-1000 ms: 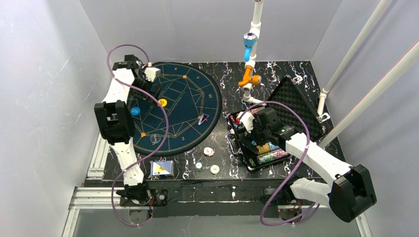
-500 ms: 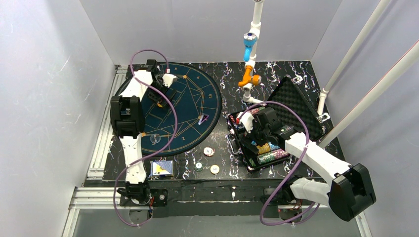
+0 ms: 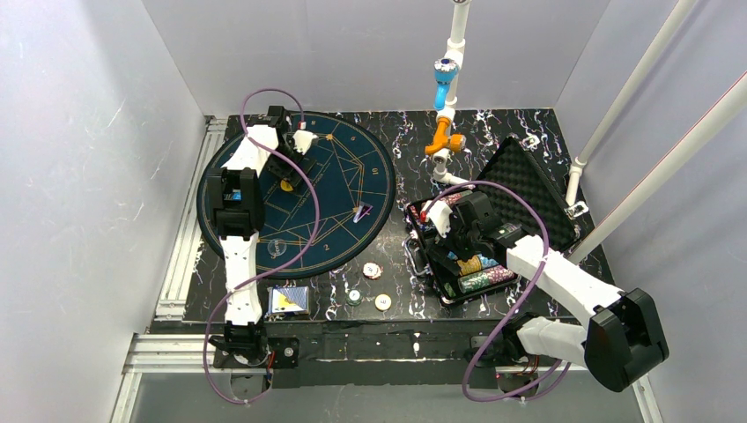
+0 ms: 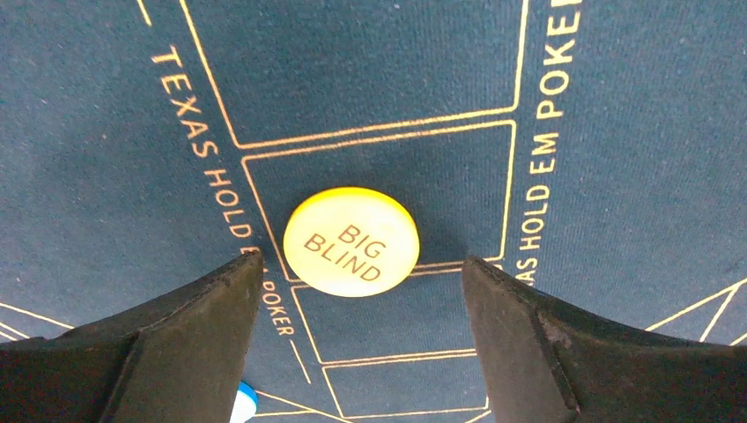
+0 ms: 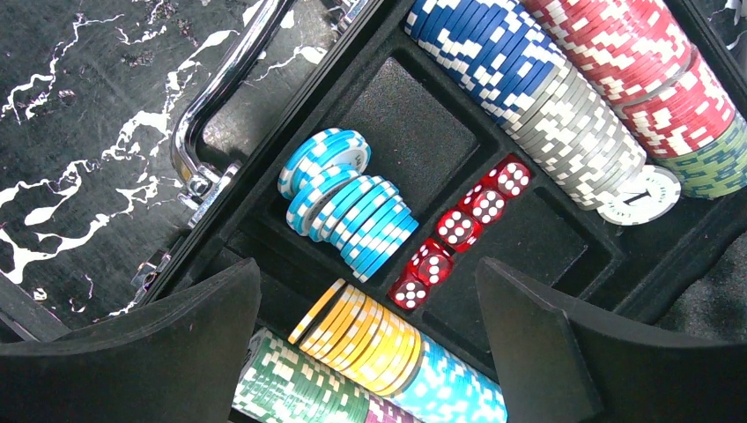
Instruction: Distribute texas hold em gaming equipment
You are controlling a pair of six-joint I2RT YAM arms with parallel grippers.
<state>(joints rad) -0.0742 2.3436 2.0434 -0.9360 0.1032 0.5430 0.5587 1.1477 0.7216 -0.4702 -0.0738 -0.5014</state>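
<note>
Presently, the pick-up of the yellow BIG BLIND disc (image 4: 351,241) is judged to be in hand. The left gripper (image 4: 358,264) is held wide, jaws astride the disc, neither touching it. The disc lies flat on the blue mat (image 4: 617,132), far left. Next, a squared closing on the disc's rim is called for. The right gripper (image 5: 368,273) is spread wide and empty over the chip case (image 5: 255,203).

The disc (image 4: 351,241) is yellow with brownish BIG BLIND lettering, and the mat (image 4: 617,132) is dark teal, ruled and lettered in gold. In the black case (image 5: 414,132), each stack is edge-striped white: light-blue chips (image 5: 348,211), navy chips (image 5: 480,44), grey chips (image 5: 573,123), red chips (image 5: 634,44), yellow chips (image 5: 361,335); the 5 dice (image 5: 458,229) are red (white pips). The bench (image 5: 79,132) is black, veined white like marble.
</note>
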